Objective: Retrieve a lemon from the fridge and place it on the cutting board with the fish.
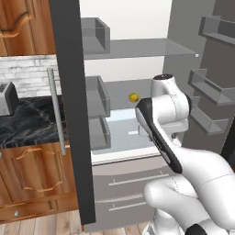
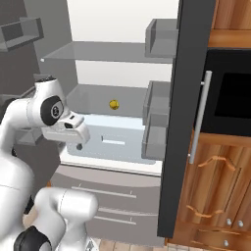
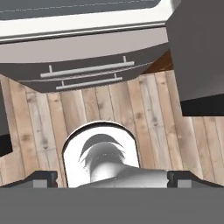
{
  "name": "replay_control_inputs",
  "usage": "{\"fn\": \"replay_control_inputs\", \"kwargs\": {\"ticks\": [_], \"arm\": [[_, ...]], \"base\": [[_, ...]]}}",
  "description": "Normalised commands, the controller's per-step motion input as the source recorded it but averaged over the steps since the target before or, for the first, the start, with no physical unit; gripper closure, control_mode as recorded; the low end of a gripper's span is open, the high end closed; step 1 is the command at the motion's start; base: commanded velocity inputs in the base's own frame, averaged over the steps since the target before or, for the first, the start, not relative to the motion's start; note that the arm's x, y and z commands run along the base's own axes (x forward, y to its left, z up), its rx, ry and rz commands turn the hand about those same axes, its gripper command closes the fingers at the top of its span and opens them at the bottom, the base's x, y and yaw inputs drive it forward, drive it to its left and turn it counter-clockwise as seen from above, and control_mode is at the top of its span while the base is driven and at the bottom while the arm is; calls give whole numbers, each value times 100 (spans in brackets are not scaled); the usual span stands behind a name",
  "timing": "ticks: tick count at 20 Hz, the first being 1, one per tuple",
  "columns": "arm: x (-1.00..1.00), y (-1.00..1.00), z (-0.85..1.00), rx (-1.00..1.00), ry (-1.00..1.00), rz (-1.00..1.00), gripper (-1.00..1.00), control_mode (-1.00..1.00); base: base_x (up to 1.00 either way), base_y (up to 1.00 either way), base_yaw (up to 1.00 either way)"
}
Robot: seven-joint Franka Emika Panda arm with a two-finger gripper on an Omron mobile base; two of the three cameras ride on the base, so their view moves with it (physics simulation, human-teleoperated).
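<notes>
Kitchen with fridge (image 1: 137,59) doors open, lemon (image 1: 133,97) on shelf in base views, claw (image 3: 112,178) spread open over wooden floor (image 3: 131,109) in hand view

grey fridge shelf (image 1: 137,87) — lemon (image 1: 133,97) on it

Both base views face the open fridge (image 1: 137,59) from either side, sharing its shelves; the hand view looks down at its drawers.

You've got a matt light-grey fridge (image 1: 73,114) with smooth, slightly see-through grey plastic door bins (image 1: 97,98) and a brushed-metal bar handle (image 1: 56,112). The lemon (image 1: 133,97) looks waxy bright yellow. The worktop (image 1: 27,121) is glossy black marble, the cabinets (image 2: 215,186) are polished reddish wood, and the floor (image 3: 109,109) is pale matt planks.
</notes>
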Motion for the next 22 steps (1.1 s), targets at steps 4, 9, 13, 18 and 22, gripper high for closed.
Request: {"fn": "replay_control_inputs", "kwargs": {"ticks": [4,9,13,18,22], "arm": [[0,-10,-48,8,-11,0,-100,-100],[-18,-3,-21,3,-3,-1,-100,-100],[-4,-9,-17,0,0,0,-100,-100],[0,0,0,0,0,0,-100,-100],[2,0,0,0,0,0,-100,100]], "base": [[0,0,0],[0,0,0],[0,0,0],[0,0,0],[17,-16,7]]}}
